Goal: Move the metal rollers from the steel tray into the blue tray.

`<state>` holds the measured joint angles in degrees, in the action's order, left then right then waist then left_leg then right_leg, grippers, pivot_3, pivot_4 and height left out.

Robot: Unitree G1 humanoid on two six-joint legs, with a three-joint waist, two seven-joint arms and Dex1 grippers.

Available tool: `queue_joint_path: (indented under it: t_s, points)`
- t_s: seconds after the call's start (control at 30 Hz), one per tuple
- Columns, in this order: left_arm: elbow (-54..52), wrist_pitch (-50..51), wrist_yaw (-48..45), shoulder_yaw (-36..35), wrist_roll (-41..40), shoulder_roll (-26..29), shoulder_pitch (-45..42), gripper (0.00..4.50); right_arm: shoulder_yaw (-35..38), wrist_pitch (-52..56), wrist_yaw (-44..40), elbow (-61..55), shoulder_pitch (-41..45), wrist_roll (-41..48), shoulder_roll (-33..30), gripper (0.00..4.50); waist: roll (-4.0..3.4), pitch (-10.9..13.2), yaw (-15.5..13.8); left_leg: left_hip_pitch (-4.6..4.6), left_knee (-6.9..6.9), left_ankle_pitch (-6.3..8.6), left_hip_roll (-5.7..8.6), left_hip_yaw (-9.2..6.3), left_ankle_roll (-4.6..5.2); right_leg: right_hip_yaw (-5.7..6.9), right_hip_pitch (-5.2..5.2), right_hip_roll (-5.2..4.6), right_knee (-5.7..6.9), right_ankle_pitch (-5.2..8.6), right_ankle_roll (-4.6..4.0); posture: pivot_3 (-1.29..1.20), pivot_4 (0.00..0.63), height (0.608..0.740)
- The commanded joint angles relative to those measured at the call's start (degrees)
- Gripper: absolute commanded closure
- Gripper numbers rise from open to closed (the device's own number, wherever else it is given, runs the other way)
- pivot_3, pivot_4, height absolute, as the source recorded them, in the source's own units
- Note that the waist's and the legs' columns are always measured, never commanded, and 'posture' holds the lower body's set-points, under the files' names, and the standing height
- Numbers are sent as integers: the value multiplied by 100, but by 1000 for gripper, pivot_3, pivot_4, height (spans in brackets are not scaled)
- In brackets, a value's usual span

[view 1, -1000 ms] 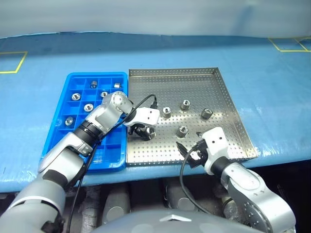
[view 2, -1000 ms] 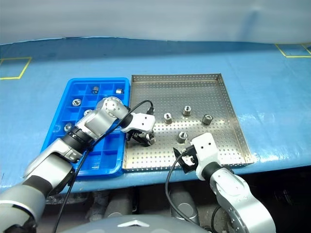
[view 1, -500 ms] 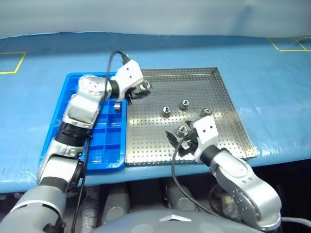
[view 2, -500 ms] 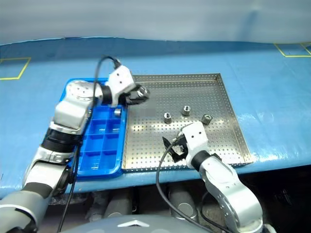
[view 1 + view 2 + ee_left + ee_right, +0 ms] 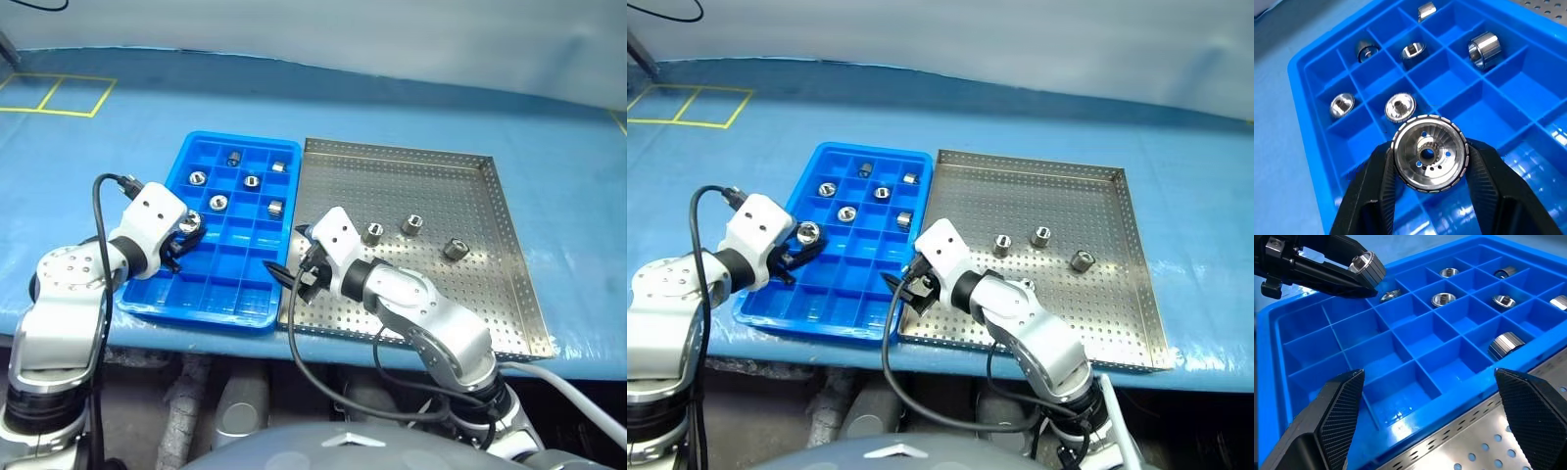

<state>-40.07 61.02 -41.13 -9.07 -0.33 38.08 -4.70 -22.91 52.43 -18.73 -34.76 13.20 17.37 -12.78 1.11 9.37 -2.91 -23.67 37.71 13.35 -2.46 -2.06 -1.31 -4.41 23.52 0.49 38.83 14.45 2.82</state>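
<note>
The steel tray lies on the blue table, with the blue tray touching its left rim. The right gripper hangs over the seam between the two trays near their front edges, its jaws spread wide and empty; in the right wrist view its two fingers stand far apart over the blue tray's front compartments. The left gripper is over the left side of the blue tray, jaws clenched on one roller, which sits squarely between the two fingertips with its holed face turned toward the wrist camera, above the compartments and not touching the tray. Four more rollers remain loose on the steel tray, well apart from both grippers: one near the middle, one just right of it, one further right, and one partly hidden behind the right arm. Seven rollers already rest in separate compartments of the blue tray, six in the far half, beyond the held one, and one by the left gripper.
</note>
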Motion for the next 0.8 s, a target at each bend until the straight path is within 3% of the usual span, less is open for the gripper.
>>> queue_joint_path:
  t_s: [0.03, 0.33, 0.8]
  points:
    - [-228, 59, 196, -35, -129, 42, 30, 2721, -89, -171, -141, -5, 36, 64, 31, 0, -1, 0, -11, 1, 0, -5, -2, -1, -6, 2, 0, 2, 1, 4, -11, 240, 150, 740]
    - [121, 269, 696, 582, -51, 269, 168, 2721, -136, -154, -187, -122, -118, 19, -10, 0, 0, 0, 33, 5, -10, -12, -7, 0, -17, 7, 8, 4, 9, -4, -11, 197, 150, 740]
    - [490, 275, 982, 972, -250, 295, 169, 2721, -115, -163, -84, -184, -219, -37, -56, 0, 0, 0, 89, 6, -25, -12, -9, -3, -18, 15, 13, 3, 8, -4, -11, 151, 150, 740]
